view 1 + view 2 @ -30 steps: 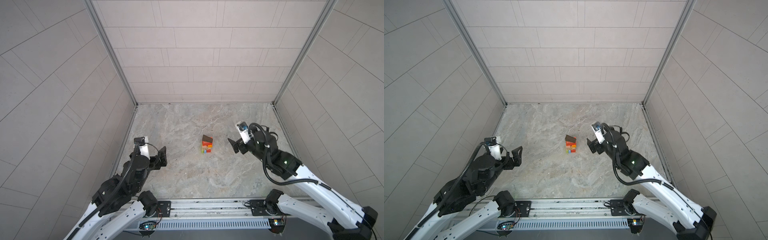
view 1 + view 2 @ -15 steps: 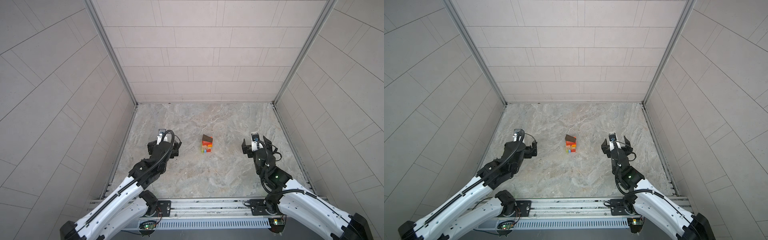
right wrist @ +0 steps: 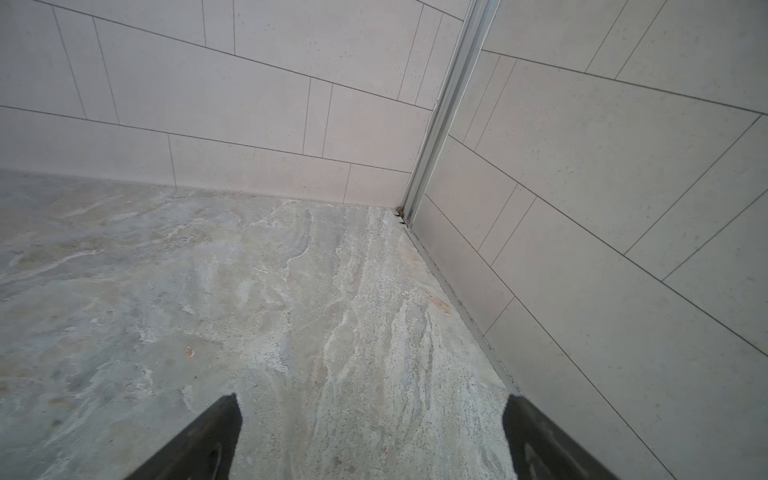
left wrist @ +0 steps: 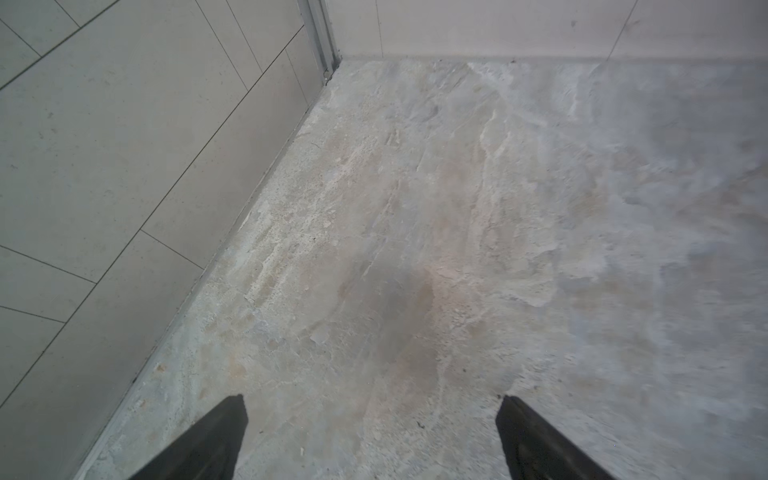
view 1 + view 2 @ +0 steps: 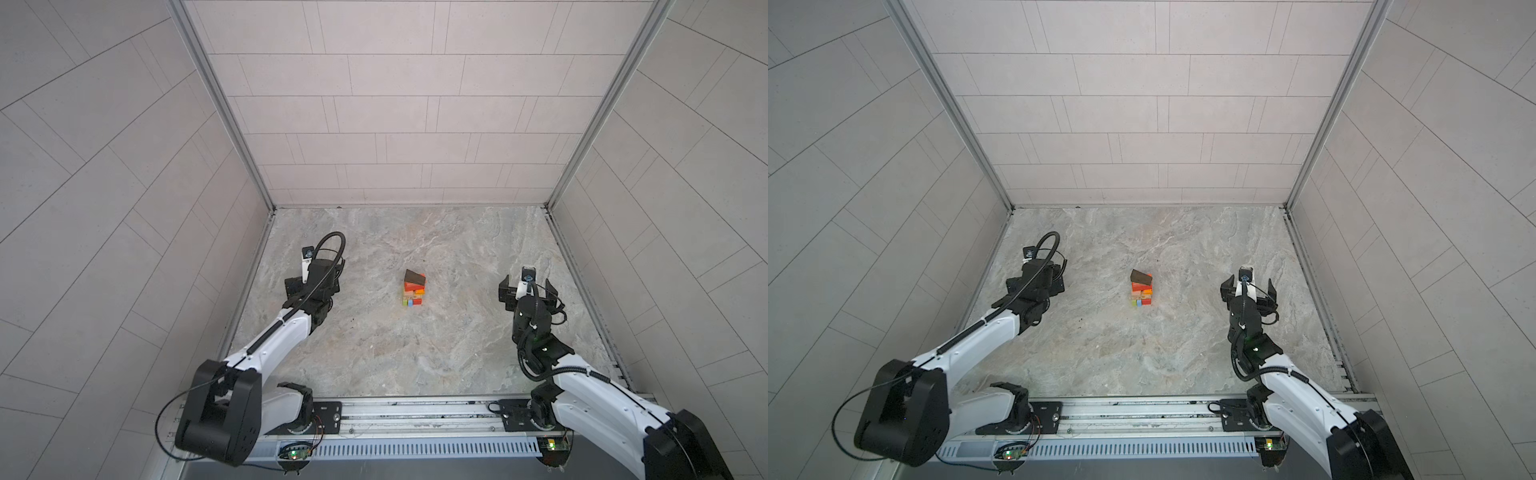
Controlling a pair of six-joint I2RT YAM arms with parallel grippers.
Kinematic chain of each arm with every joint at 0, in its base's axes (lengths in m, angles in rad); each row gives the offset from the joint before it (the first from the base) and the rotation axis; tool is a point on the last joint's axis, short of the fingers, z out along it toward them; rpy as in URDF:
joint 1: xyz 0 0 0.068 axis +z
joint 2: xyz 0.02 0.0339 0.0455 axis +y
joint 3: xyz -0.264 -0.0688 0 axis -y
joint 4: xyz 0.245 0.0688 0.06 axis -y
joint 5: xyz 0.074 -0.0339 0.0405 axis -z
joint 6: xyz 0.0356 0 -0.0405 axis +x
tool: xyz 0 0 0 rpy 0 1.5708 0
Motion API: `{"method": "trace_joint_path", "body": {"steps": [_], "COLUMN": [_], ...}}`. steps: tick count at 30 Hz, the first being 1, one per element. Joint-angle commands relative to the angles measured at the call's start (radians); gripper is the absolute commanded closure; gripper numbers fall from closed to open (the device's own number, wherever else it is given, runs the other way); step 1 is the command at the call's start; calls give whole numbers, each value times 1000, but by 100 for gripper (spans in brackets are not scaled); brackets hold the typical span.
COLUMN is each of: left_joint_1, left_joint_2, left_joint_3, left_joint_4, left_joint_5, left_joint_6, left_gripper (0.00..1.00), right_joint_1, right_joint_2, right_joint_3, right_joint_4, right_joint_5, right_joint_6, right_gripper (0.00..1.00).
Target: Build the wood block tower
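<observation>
Top views showed the tower (image 5: 414, 288) standing at the middle of the table (image 5: 415, 353), a dark brown block (image 5: 412, 275) on top, well apart from the left gripper (image 5: 313, 286) and right gripper (image 5: 528, 291), each with fingers spread wide.

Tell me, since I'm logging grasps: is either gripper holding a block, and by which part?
Nothing is held. The left gripper and right gripper are both open and empty, well apart from the tower.

I see tower (image 5: 414, 286) dark brown on top, orange and tan mid-stack, green, blue, red at base. Counter (image 5: 395, 353) marbled grey-beige. Walls (image 5: 395, 104) pale grey, rectangular-tiled.
</observation>
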State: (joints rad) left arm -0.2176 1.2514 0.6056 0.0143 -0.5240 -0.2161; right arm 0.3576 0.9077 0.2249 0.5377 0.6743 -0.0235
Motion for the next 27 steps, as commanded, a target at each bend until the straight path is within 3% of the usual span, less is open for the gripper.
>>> {"method": "trace_joint_path", "body": {"steps": [1,7,10,16,17,22,27], "left_joint_1": [29,82,100,135,138,101,59], "left_joint_2": [31,97,142,225,242,239,280], "left_joint_3": [-39,-121,-158,-161,-163,-228,-262], "left_joint_4": [213,510,644,724,743,833,936], "left_joint_5": [-41,34,53,105,117,75,61], "left_joint_6": [113,139,169,151,155,186,228], "left_gripper": [0,0,0,0,0,0,0], "right_joint_1": [-18,-61,-100,-130,-129,-113,-106], "right_joint_2": [83,218,319,589,618,684,709], "right_joint_3": [-26,-40,-78,-129,-110,-106,-80], "right_joint_4": [150,286,479,884,884,891,886], "right_joint_5": [31,34,25,16,5,-265,-246], "right_joint_6": [-54,56,60,38,17,-73,-100], "right_gripper": [0,0,0,1,0,0,0]}}
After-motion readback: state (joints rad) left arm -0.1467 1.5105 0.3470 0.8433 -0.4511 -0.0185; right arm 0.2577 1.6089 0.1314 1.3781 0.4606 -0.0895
